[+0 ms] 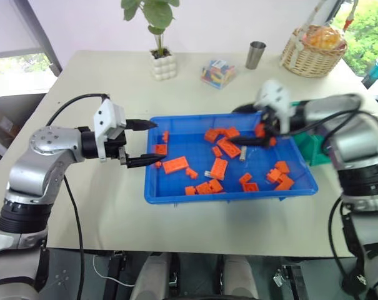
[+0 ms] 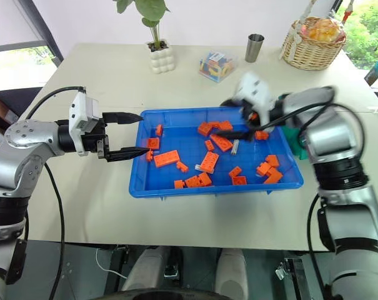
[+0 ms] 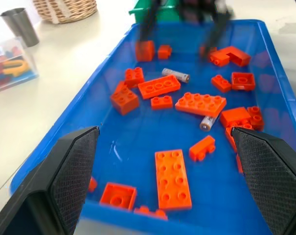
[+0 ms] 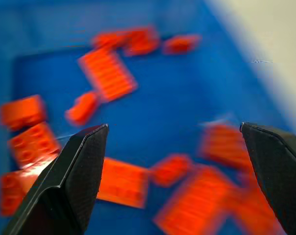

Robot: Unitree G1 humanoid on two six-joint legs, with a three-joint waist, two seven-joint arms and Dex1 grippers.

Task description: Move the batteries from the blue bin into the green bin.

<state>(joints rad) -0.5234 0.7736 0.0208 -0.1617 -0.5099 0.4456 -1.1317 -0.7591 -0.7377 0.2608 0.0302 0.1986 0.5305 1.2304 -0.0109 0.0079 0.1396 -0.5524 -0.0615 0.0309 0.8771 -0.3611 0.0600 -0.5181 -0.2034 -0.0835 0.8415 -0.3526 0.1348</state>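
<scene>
Showing batteries [image 3: 176,75], blue bin [image 1: 229,195], no legible writing

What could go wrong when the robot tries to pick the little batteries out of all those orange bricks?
1. The batteries lie right among the orange bricks in the blue bin, so the open right gripper might pinch a brick instead.
2. Batteries are round, so a nudge could roll one away.
3. The open left gripper hovers at the bin's edge and might bump it.
</scene>
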